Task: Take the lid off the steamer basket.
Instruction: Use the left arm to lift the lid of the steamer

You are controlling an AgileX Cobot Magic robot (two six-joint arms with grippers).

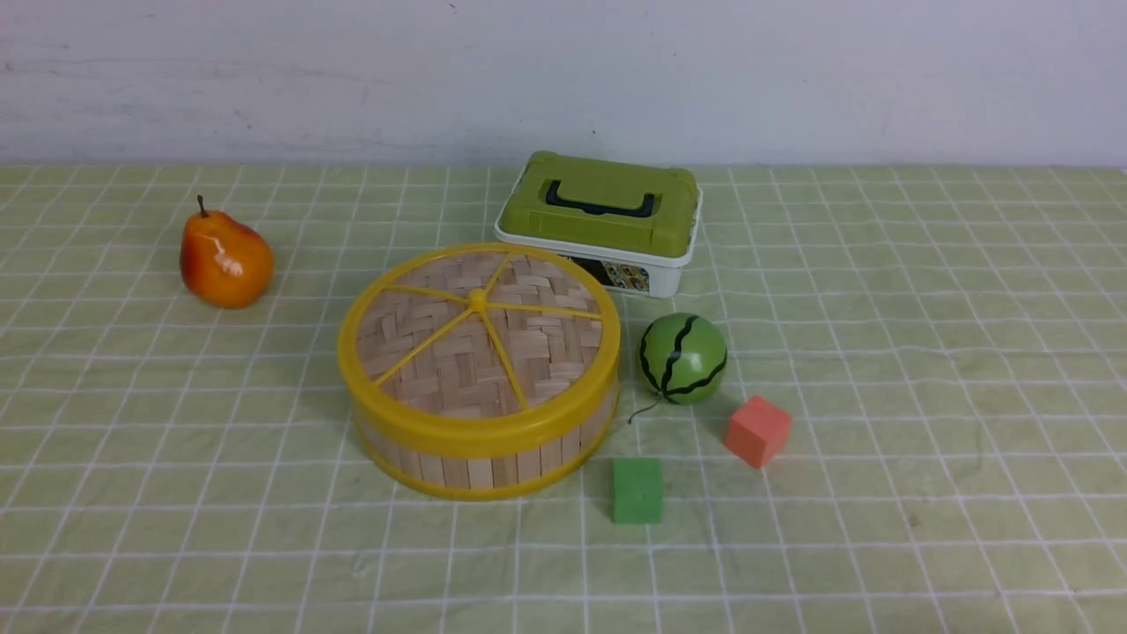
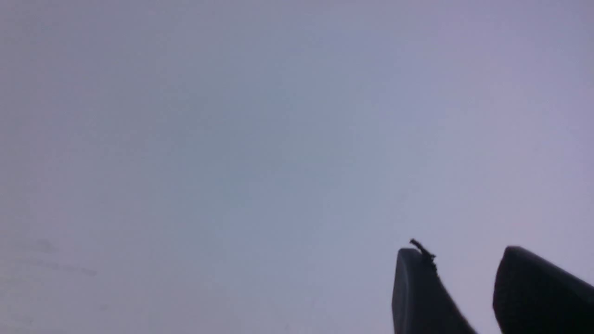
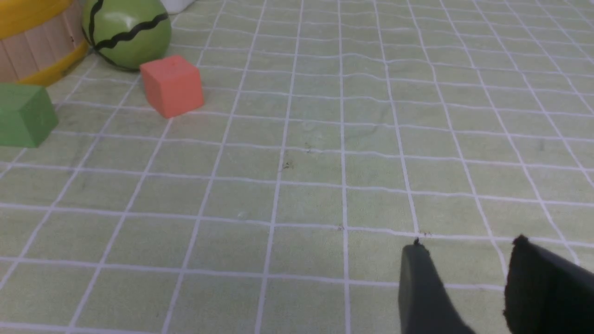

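The steamer basket (image 1: 480,458) stands in the middle of the table, a round tub of pale wooden slats with yellow rims. The lid (image 1: 480,343) sits flat on top of it, woven bamboo with a yellow rim, thin spokes and a small centre knob. Neither arm shows in the front view. My left gripper (image 2: 464,253) faces a blank pale wall, jaws apart with nothing between them. My right gripper (image 3: 466,243) hangs open over bare cloth, to the right of the basket, whose wall (image 3: 28,46) shows at the far corner of that view.
A white box with a green lid (image 1: 603,216) stands behind the basket. A toy watermelon (image 1: 682,358), an orange cube (image 1: 757,430) and a green cube (image 1: 637,490) lie right of the basket. A pear (image 1: 224,257) sits at the far left on the checked cloth.
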